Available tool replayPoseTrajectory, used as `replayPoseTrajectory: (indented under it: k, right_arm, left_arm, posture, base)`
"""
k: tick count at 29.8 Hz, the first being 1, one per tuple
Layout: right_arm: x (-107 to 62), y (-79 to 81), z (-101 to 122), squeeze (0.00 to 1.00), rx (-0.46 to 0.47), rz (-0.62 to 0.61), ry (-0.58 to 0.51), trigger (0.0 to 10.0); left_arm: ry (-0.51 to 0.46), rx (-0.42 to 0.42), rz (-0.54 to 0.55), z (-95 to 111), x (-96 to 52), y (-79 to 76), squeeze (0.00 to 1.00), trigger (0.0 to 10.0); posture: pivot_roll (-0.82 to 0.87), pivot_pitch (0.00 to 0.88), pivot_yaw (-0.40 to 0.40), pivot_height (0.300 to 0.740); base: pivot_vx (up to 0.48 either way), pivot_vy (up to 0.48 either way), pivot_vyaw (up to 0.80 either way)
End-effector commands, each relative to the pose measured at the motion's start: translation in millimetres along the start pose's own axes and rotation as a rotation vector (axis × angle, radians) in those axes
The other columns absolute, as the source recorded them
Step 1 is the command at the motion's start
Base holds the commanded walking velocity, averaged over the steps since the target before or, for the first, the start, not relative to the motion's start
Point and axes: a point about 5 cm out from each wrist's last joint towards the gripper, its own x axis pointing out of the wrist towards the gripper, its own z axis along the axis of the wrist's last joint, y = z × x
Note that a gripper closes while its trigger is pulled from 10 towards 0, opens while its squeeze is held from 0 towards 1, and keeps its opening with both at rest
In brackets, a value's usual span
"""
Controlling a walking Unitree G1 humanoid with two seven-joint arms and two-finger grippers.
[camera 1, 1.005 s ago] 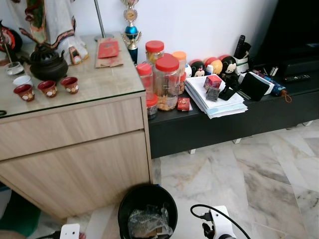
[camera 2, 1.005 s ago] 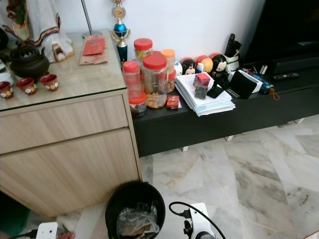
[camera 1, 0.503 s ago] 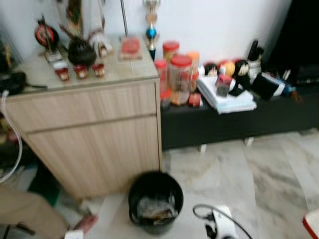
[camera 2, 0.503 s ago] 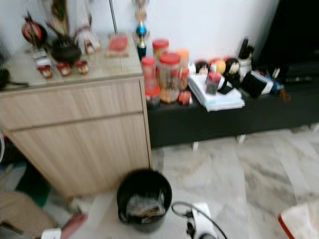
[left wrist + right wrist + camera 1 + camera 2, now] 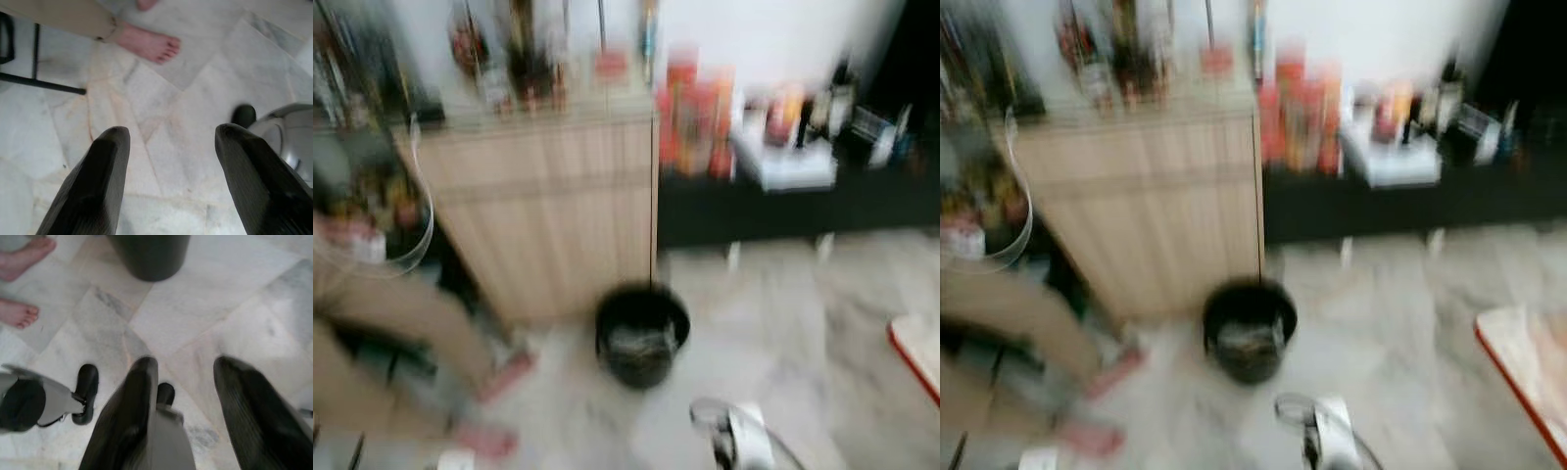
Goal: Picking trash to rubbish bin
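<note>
1. Black rubbish bin [image 5: 641, 333]: on marble floor [image 5: 803, 323] beside wooden cabinet [image 5: 558, 186], trash inside.
2. Left gripper [image 5: 168, 161], right gripper [image 5: 190, 401]: fingers apart, empty.
3. Advised: steady blurred head view, mind bare feet [image 5: 149, 43], locate trash first.

Bin [image 5: 642, 333] on floor just in front of cabinet [image 5: 548, 196], at its right corner. Low TV bench [image 5: 793, 201] right of cabinet. Person's bare feet [image 5: 504, 377] left of bin.
</note>
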Motion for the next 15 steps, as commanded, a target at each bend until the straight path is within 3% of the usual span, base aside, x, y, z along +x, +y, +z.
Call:
replayPoseTrajectory:
  k: [1,15]
  right_arm:
    - [0.3,-1.3,2.3,0.0,0.005,-0.004,-0.006,10.0]
    - [0.5,-1.4,3.0,0.0,0.007,-0.002,-0.009,10.0]
  left_arm:
    - [-0.015,-0.003,0.004,6.0,1.7,0.3,0.0,10.0]
    - [-0.015,-0.01,0.004,6.5,1.9,-0.7,0.0,10.0]
  posture:
    - [0.03,0.052,-0.014,0.74]
    - [0.03,0.052,-0.018,0.74]
  base:
    - [-0.289,0.0,0.0]
    - [-0.287,0.0,0.0]
